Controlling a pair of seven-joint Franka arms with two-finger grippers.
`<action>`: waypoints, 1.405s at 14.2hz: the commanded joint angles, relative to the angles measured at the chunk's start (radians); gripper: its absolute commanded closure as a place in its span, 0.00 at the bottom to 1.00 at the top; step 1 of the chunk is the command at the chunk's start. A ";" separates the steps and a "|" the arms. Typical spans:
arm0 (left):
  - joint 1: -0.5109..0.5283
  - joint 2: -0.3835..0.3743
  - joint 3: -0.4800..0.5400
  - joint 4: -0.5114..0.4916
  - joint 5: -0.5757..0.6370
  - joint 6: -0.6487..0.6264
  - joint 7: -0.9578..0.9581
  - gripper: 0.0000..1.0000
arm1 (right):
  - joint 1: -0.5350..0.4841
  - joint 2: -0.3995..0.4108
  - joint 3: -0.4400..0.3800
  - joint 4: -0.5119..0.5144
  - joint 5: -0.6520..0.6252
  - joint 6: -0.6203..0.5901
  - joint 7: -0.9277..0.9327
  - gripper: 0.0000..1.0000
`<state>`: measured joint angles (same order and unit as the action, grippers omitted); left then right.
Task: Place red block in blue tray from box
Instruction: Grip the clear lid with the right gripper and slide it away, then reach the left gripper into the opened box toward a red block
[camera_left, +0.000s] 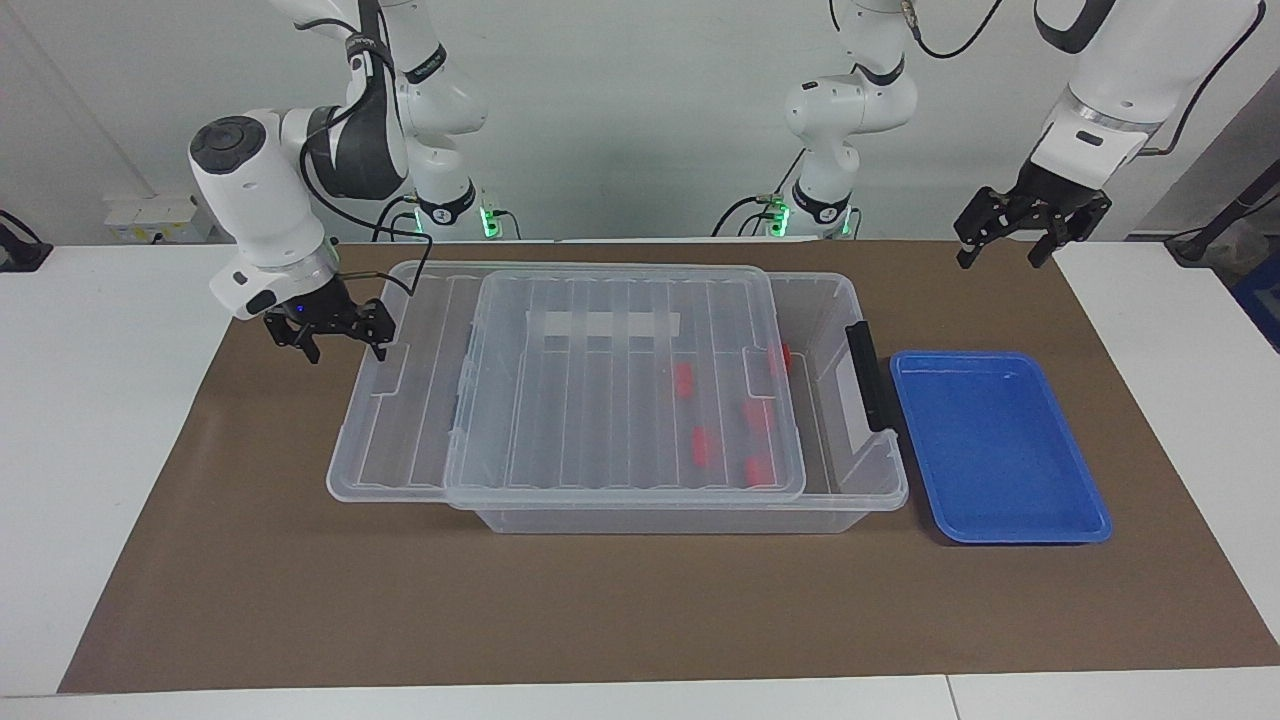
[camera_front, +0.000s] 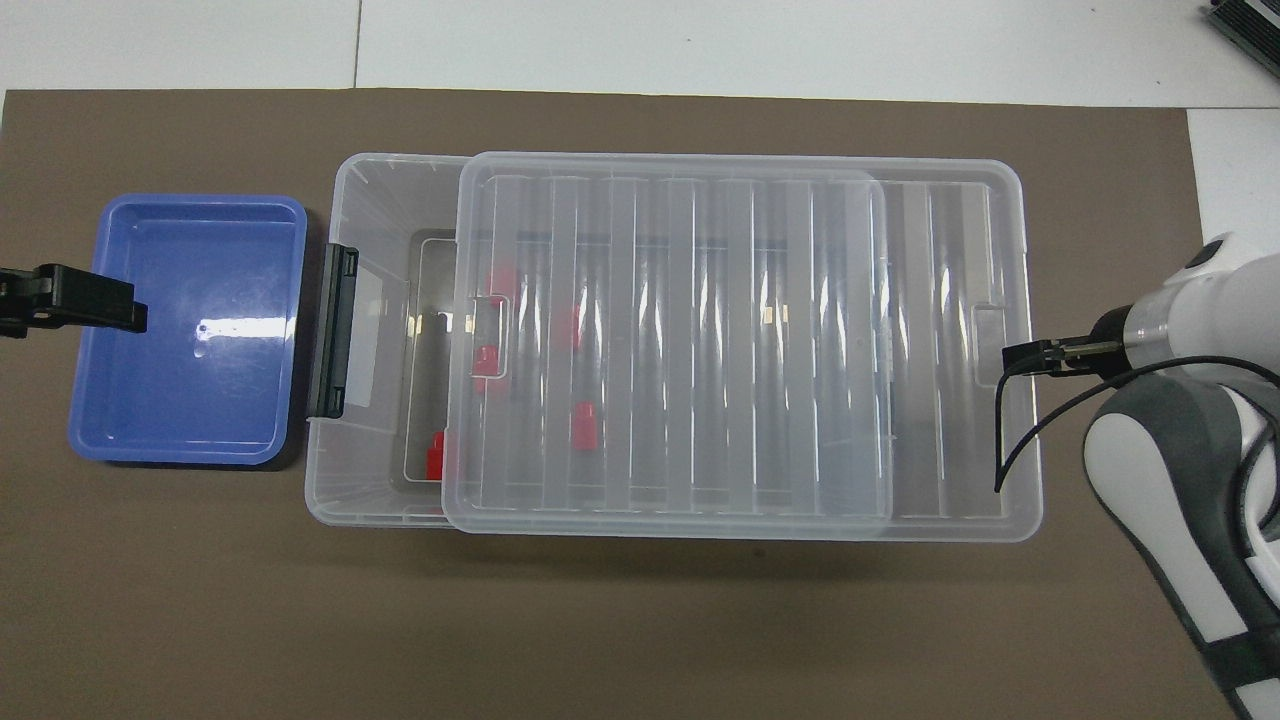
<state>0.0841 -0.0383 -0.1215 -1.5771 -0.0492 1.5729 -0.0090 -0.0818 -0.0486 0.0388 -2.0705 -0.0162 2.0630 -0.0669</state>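
Note:
The clear box (camera_left: 850, 480) (camera_front: 370, 480) stands mid-table with several red blocks (camera_left: 705, 447) (camera_front: 585, 425) inside. Its ribbed lid (camera_left: 600, 400) (camera_front: 700, 350) lies slid toward the right arm's end, overhanging there. The box's end beside the blue tray (camera_left: 1000, 445) (camera_front: 190, 330) is uncovered, and one red block (camera_front: 437, 458) shows bare. My right gripper (camera_left: 340, 340) (camera_front: 1020, 357) is open, one fingertip at the lid's end rim. My left gripper (camera_left: 1010, 245) (camera_front: 130, 312) waits open in the air above the tray, holding nothing.
A dark latch (camera_left: 868, 385) hangs on the box's end beside the tray. A brown mat (camera_left: 640, 610) covers the table, with white surface at both ends. The left arm's base (camera_left: 825, 200) stands at the robots' edge of the table.

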 joint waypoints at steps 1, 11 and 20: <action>0.008 -0.031 -0.004 -0.034 0.011 -0.001 -0.002 0.00 | -0.039 -0.025 0.003 -0.028 0.007 0.003 -0.072 0.04; -0.182 -0.029 -0.032 -0.056 0.032 0.107 -0.279 0.00 | -0.139 -0.020 0.001 -0.022 0.001 0.003 -0.207 0.03; -0.359 0.060 -0.033 -0.302 0.149 0.460 -0.575 0.00 | -0.185 -0.020 0.001 -0.020 -0.008 0.003 -0.295 0.02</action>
<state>-0.2476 0.0107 -0.1690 -1.8594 0.0613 1.9912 -0.5071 -0.2538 -0.0488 0.0352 -2.0707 -0.0185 2.0628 -0.3358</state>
